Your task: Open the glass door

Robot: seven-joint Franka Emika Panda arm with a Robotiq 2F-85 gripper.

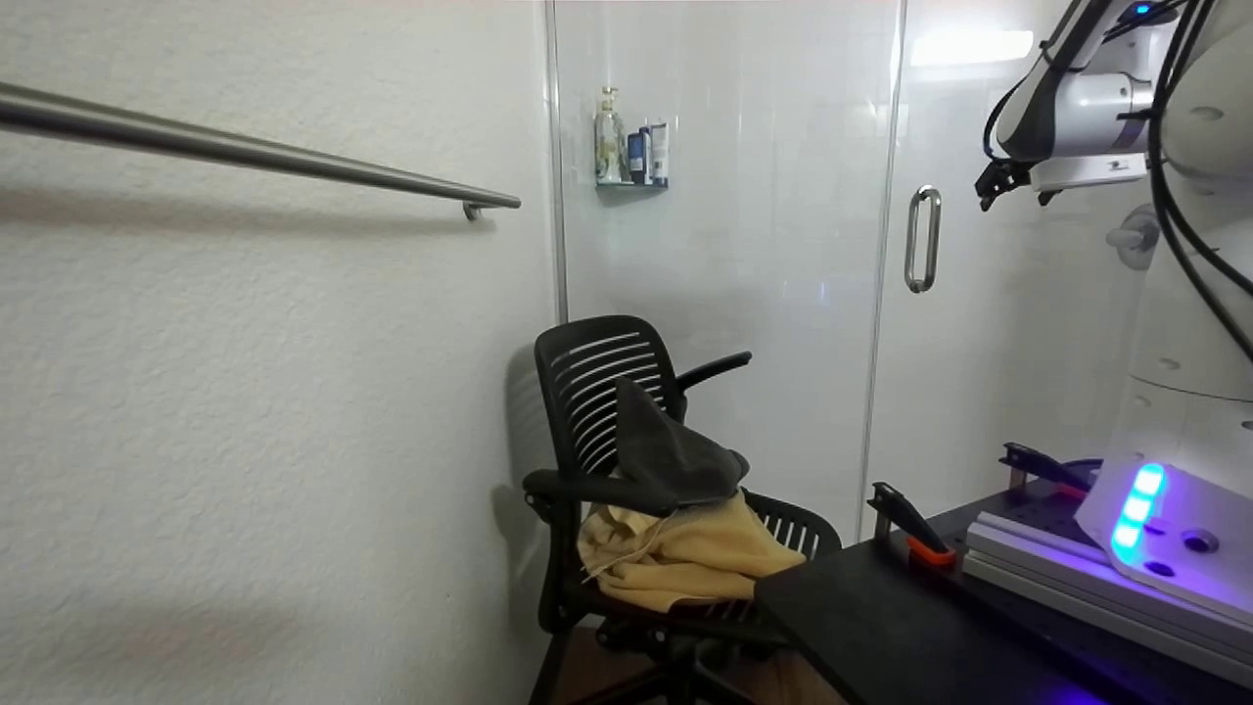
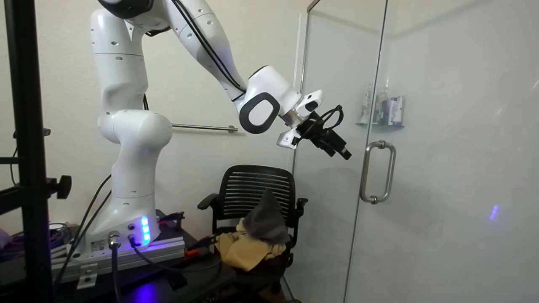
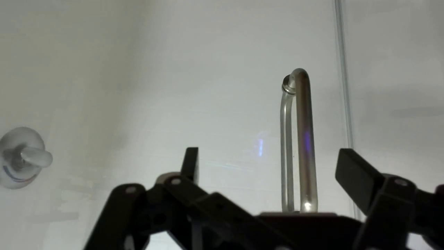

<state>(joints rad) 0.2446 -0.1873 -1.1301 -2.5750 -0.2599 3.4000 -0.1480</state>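
Grey metal, the loop handle (image 3: 306, 146) of the closed glass shower door (image 2: 454, 160) in front of the wide-spread, empty tool (image 3: 269, 165) lines up nearer one finger (image 3: 357, 177), so advancing uncorrected could knock it, and its smooth roundness might let a grip slip.

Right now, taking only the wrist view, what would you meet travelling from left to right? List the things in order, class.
Round fixture with a knob → one gripper fingertip → metal loop handle → opposite gripper fingertip.
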